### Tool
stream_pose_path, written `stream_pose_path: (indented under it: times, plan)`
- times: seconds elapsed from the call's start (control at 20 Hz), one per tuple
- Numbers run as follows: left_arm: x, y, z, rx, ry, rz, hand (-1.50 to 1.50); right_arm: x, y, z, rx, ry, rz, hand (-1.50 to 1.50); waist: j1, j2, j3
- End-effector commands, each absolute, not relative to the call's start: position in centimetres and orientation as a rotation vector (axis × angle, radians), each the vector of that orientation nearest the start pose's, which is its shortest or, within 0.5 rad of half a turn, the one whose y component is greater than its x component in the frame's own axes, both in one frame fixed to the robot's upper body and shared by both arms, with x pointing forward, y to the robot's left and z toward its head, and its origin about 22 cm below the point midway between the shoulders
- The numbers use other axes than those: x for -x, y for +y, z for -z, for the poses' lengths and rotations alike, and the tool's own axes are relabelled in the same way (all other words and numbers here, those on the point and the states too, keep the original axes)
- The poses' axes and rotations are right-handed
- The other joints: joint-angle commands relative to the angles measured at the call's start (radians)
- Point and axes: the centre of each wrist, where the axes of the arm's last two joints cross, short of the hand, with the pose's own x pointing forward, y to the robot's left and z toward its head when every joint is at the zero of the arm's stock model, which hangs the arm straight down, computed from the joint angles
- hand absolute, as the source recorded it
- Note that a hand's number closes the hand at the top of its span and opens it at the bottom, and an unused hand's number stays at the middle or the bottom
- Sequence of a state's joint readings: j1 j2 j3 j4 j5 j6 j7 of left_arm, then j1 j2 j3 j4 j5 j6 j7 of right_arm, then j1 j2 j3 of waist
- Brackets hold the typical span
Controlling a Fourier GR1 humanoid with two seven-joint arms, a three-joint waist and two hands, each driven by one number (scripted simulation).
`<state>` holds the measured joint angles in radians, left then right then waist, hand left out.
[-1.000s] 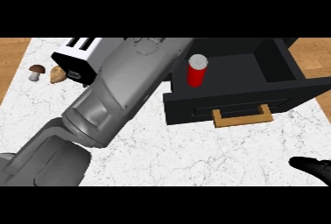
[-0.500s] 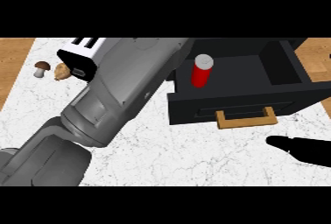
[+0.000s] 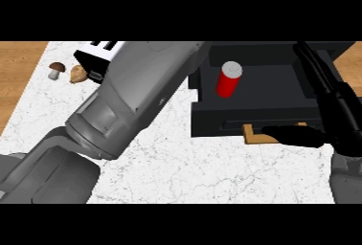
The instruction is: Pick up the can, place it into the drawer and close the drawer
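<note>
A red can (image 3: 228, 83) with a pale top rests inside the open black drawer (image 3: 212, 122), toward its left half. The drawer's wooden handle (image 3: 253, 137) faces me. My right hand (image 3: 338, 112) lies against the drawer's right side, open, with straight fingers running up along the right wall and the thumb (image 3: 293, 135) stretched across the front at the handle. My left forearm (image 3: 134, 100) crosses the view from lower left to the top middle. Its hand is out of sight past the top.
A black box with white marks (image 3: 99, 50) stands at the back left, partly behind the left forearm. A mushroom (image 3: 56, 70) and a brown lump (image 3: 78, 74) lie beside it. The white marble counter (image 3: 212, 174) ends at wood (image 3: 17, 76) on the left.
My right hand has risen from the lower right corner to the drawer's front and right side, thumb now at the handle. The can and left forearm have stayed put.
</note>
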<state>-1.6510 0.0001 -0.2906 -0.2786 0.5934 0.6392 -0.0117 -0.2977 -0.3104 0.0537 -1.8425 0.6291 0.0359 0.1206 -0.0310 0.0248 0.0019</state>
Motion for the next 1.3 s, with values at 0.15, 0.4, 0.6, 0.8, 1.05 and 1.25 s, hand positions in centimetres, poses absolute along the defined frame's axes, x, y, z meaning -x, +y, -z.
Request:
stream_pose_path:
  times: [0.15, 0.4, 0.6, 0.8, 1.05, 1.25]
  plan:
    - [-43.8, -1.7, -25.1, -0.059, -1.729, 0.043, -1.50, -31.6, -22.1, -10.6, 0.924, -1.789, -0.942, -1.50, 0.031, -0.012, -0.001]
    - [-44.4, -0.1, -27.1, -0.040, -1.723, -0.008, -1.50, -33.5, -20.4, -7.4, 0.958, -1.793, -0.971, -1.50, 0.036, -0.019, -0.001]
    - [-44.8, 1.3, -26.2, -0.062, -1.726, 0.001, -1.50, -37.2, -20.6, -6.2, 1.018, -1.767, -0.967, -1.50, 0.065, -0.018, -0.001]
    - [-45.0, 2.2, -26.9, -0.066, -1.721, -0.009, -1.50, -39.2, -20.3, -5.1, 1.093, -1.749, -0.964, -1.50, 0.077, -0.018, -0.001]
    - [-45.6, 4.8, -26.5, -0.072, -1.711, -0.019, -1.50, -41.2, -18.1, -5.3, 1.211, -1.764, -0.881, -1.50, 0.081, -0.017, -0.001]
    - [-45.3, 4.6, -24.6, -0.084, -1.691, -0.002, -1.50, -43.4, -19.6, -7.4, 1.263, -1.776, -0.829, -1.50, 0.098, -0.015, -0.001]
